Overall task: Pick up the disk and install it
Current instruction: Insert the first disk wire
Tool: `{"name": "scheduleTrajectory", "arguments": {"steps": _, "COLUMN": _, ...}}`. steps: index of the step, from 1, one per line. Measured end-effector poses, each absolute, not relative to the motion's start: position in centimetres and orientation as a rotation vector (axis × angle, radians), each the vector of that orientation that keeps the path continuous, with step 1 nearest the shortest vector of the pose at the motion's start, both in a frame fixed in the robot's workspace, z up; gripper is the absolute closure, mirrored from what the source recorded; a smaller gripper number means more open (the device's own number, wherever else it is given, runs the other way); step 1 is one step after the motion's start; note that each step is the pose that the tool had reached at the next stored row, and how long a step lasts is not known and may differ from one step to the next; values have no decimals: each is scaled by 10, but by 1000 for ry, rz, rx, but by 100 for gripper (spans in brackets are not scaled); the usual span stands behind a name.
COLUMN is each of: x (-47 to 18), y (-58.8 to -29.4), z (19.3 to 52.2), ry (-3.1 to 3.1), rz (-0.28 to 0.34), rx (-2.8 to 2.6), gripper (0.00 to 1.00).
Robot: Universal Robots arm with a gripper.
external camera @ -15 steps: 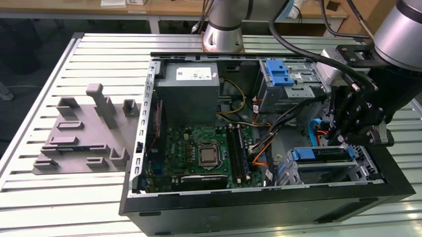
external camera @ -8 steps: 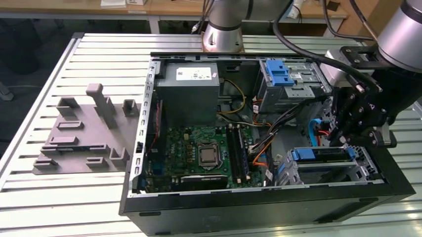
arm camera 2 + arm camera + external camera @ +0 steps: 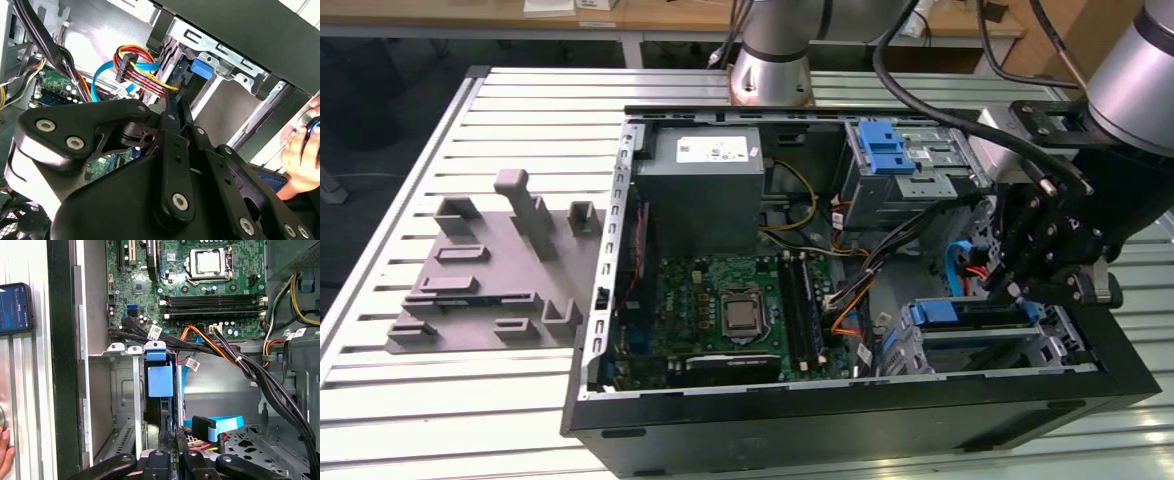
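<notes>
The disk sits in the drive bay at the front corner of the open computer case, on the exterior view's right. Its blue rail frame shows along the top edge. In the first wrist view the disk's blue rail tab stands edge-on in the metal bay, with the dark body of the disk below it. My gripper hangs just above the disk, its thin fingers drawn together beside the red-and-yellow power cable plug. The fingertips end at the disk's edge, and nothing shows held between them.
Cables cross the case between the motherboard and the bay. A grey metal box and a blue latch piece sit at the case's far side. A grey moulded fixture lies on the table. A person's hand rests outside the case near a phone.
</notes>
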State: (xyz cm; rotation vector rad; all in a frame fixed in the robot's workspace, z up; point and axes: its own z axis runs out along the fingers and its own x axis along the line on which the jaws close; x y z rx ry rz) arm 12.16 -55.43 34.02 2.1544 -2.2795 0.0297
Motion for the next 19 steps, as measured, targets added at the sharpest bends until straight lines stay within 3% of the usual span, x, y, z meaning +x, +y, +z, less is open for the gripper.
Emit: {"name": "scheduleTrajectory", "arguments": {"steps": 19, "x": 126, "y": -555, "z": 336, "ry": -2278, "rz": 4, "rx": 2131, "gripper": 84}}
